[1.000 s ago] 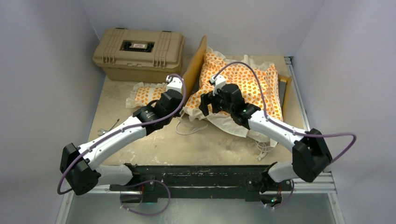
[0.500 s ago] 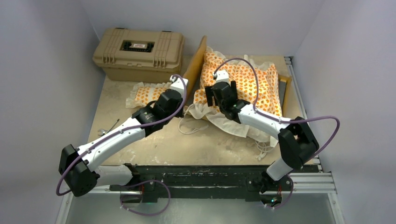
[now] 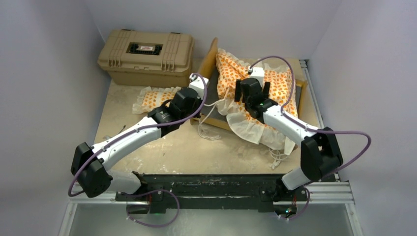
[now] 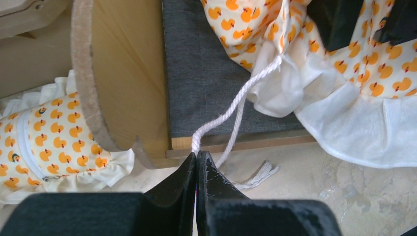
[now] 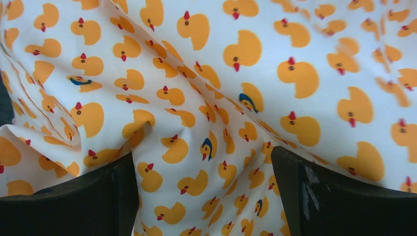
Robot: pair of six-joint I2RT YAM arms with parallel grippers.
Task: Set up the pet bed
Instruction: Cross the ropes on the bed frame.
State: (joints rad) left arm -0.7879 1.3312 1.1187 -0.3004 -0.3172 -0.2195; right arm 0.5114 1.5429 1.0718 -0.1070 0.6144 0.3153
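Note:
The pet bed's light-wood headboard [image 3: 210,56] [image 4: 123,73] stands at its left end, with its grey base [image 3: 215,96] [image 4: 206,73] partly bare. The duck-patterned mattress cushion [image 3: 228,71] [image 5: 206,73] lies bunched over the base's right part, its white ruffle [image 4: 344,128] hanging over the front rail. My left gripper [image 3: 200,96] [image 4: 196,156] is shut on the cushion's white cord [image 4: 231,108] at the frame's near left corner. Above the cushion my right gripper [image 3: 252,89] [image 5: 201,155] is open, its fingers straddling a fold of fabric. The matching pillow [image 3: 157,98] [image 4: 49,142] lies left of the headboard.
A tan plastic hard case [image 3: 146,55] sits at the back left. Loose white cord [image 3: 209,133] trails on the table in front of the bed, and more cord [image 3: 278,157] lies near the right arm. Grey walls close in both sides.
My right gripper moved back and to the right over the cushion, which bunched rightward and uncovered the grey base. The left gripper shifted right to the frame's corner, still shut.

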